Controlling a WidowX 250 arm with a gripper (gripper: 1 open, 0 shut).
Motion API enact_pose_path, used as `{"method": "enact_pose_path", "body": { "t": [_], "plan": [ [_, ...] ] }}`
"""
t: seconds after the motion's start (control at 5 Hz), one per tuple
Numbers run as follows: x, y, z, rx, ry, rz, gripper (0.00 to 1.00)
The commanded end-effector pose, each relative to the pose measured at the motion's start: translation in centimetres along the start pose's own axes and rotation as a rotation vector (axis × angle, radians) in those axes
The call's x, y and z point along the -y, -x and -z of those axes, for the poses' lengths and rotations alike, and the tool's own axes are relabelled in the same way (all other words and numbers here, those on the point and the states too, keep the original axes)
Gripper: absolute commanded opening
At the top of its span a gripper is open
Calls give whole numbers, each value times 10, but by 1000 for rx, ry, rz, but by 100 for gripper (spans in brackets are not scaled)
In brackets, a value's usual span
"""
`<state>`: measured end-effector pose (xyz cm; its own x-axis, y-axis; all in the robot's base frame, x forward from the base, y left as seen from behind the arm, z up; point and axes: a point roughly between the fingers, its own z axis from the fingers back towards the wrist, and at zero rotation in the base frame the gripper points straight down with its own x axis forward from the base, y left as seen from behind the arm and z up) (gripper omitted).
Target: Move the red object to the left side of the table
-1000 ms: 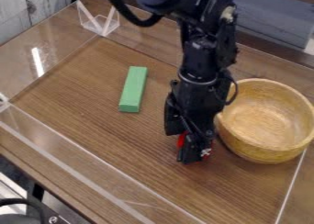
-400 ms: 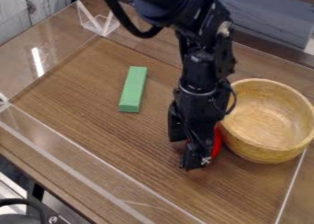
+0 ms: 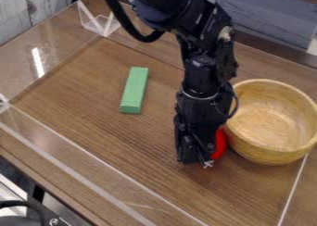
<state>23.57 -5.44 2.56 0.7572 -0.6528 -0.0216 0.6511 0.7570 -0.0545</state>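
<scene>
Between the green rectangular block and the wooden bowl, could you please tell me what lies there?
The black robot arm's gripper and the red object lie between them, as the camera view shows.

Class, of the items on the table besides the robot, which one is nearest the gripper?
The small glossy red toy fruit: it sits right at the gripper, whereas the green rectangular block lies well apart.
</scene>
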Motion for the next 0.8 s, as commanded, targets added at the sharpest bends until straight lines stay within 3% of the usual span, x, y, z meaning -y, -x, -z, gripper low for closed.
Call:
{"method": "enact_pose_path", "body": {
  "t": [0.0, 0.6],
  "plan": [
    [-2, -2, -9, 34, -8, -11, 0],
    [-3, 1, -21, 67, 9, -61, 0]
  ]
}}
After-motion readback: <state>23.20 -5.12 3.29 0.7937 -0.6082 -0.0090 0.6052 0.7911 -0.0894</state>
